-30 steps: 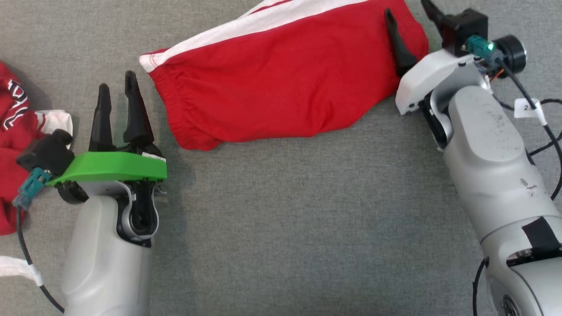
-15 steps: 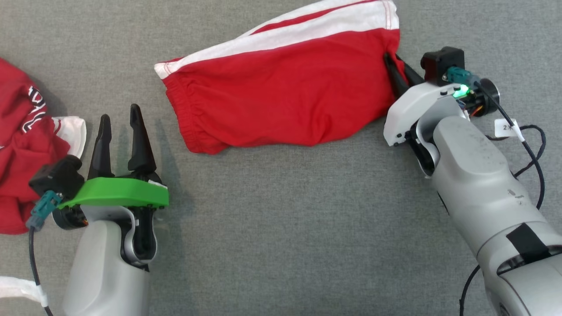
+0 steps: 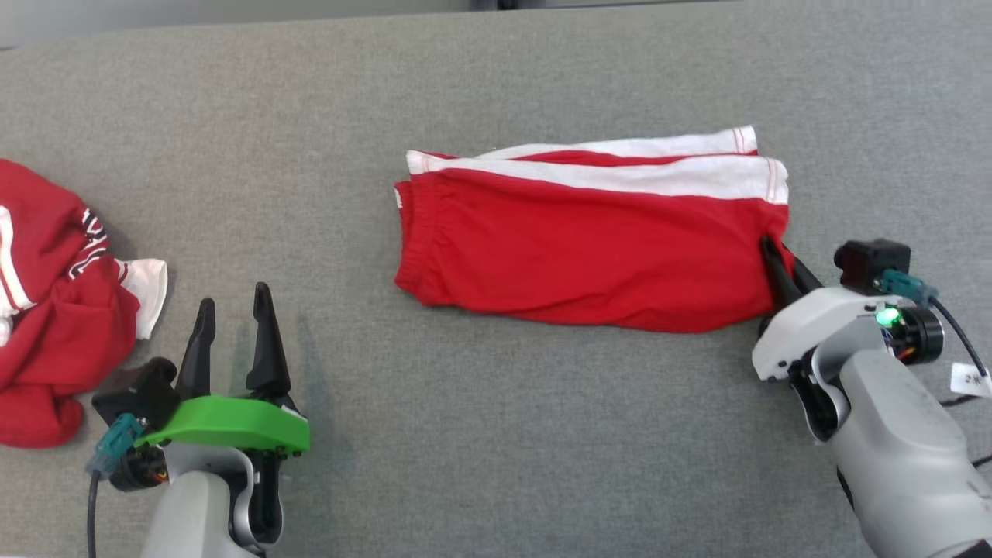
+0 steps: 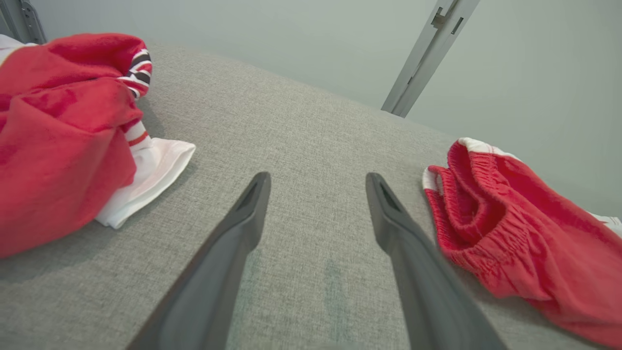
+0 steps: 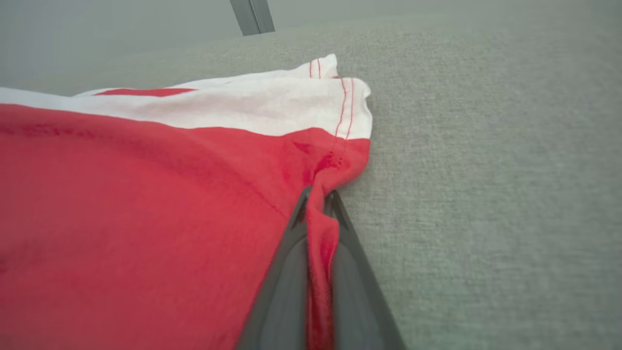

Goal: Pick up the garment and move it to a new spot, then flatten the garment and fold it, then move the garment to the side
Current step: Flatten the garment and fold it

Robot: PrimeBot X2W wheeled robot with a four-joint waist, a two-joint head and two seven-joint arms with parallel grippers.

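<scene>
Head view, right gripper (image 3: 772, 246): closed tight on the near right corner of the red shorts (image 3: 573, 256), with a pinch of hem between its fingers.
Head view, shorts: they lie doubled on the grey table (image 3: 496, 434). The waistband points left, the white stripes run along the far edge, and all the cloth stretches leftward from the pinch.
Head view, left gripper (image 3: 234, 296): spread wide and holding nothing. It is well apart from the shorts, with a crumpled red garment (image 3: 46, 333) to its left.
Left wrist view: the waistband end lies to the right of the spread fingers, near them but not touching.
Right wrist view: a red fold is squeezed between the two fingers. The white-striped hem corner sits just past the tips.
Step in hand (judged): carrying the shorts to a new spot.
Doing it well: the grip is thin and holds one corner only, so draw slowly and evenly and let the cloth trail flat rather than bunch.
</scene>
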